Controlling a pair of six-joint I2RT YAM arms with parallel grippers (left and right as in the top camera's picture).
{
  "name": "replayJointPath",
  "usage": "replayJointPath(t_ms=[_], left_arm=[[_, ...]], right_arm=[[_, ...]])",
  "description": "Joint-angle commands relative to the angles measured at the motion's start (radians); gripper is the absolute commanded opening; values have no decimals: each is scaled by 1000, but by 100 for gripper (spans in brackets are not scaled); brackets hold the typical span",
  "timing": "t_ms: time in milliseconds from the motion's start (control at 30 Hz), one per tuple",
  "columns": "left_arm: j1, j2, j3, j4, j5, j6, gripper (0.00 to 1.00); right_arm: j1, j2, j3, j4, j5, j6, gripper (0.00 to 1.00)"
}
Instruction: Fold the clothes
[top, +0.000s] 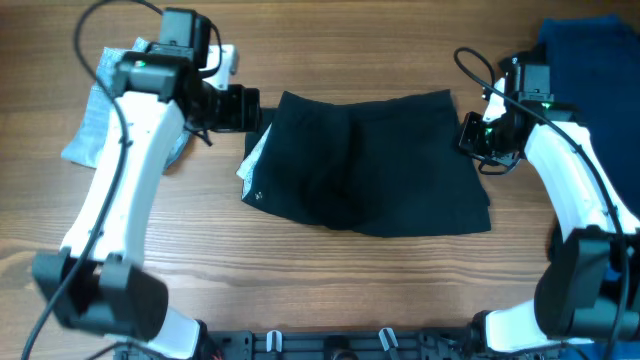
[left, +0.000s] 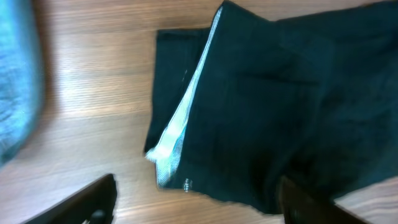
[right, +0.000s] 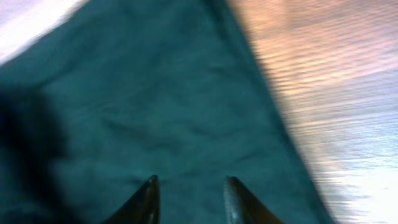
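**A:** From overhead, where is it?

**B:** The black garment (top: 365, 160) lies spread in the middle of the table (top: 350, 290), mostly flat with soft wrinkles. The left gripper (top: 238, 108) sits just beside its upper-left corner, and the right gripper (top: 473, 135) is at its right edge. A grey cloth (top: 95, 125) lies under the left arm and a blue cloth (top: 590, 60) in the far right corner (neither touches the garment).

**A:** Can you read the jaws from up there?

**B:** No, so I go to the wrist views. In the left wrist view the fingers (left: 102, 199) stand wide apart and grip nothing. The garment's near edge and bare wood lie below the gap. A strip of white lining (left: 180, 124) shows along the turned-over side edge.

**A:** And the right wrist?

**B:** It is blurred. The fingertips (right: 149, 196) are parted only a little, and dark fabric lies flat beneath them. As far as I can see, none of it is pinched.

**A:** How will it handle?

**B:** I judge it light and limp. It will probably sag from any single hold and drag on the wood. I would take it at the two ends of one edge, near the corners, where the hem gives the pads something firmer. Each pinch should catch every layer, lining included, and both ends should rise together, or the fold may skew.
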Motion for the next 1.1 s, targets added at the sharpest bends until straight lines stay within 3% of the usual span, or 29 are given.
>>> replayJointPath(t_ms=[0,267,467,567,633,700,733,933,1067], left_arm=[[-16,140,-53,112,105,76,71],[-60,311,-53,366,103,156,62],[-59,359,-61,379,100,161,54],[-59,387,-63,328,108,159,41],[-59,386,-63,269,126,159,28],[-58,380,-63,190,128,160,7],[-56,380,-63,132,119,160,4],[-9,379,-63,-54,82,80,4],[35,348,-57,-117,167,51,4]], right_arm=[[12,-13,0,4,-175,-39,26],[120,57,-95,61,-173,-14,24],[140,106,-97,91,-169,32,18],[140,112,-97,93,-158,32,18],[140,112,-97,93,-136,32,18],[140,112,-97,92,-128,32,18],[140,112,-97,93,-128,34,17],[140,118,-97,92,-53,104,17],[140,155,-98,92,-49,132,18]])
